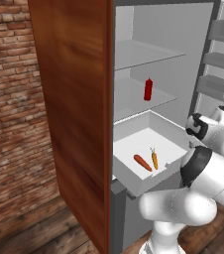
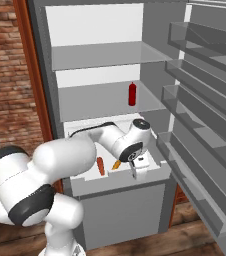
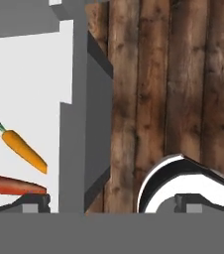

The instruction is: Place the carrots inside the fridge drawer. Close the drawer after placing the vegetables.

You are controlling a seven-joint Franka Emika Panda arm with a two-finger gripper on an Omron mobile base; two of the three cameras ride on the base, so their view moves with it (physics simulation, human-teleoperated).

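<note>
Both carrots sit in the open fridge drawer (image 1: 134, 186): orange-red carrot (image 1: 142, 162) and orange carrot (image 1: 154, 159) side by side on its white floor, not touching. So placing looks done; closing is what's left. Gripper (image 2: 137, 172) hangs at the drawer's front wall, pointing down, one finger (image 3: 32, 202) inside over the red carrot's end, the other outside over the wooden floor (image 3: 193, 74). Jaws spread, gripping nothing, straddling the wall. Drawer's travel runs straight back into the fridge, so the push goes rearward from there.

Two carrots (image 1: 142, 162) lie side by side in the drawer (image 1: 134, 187).
</note>
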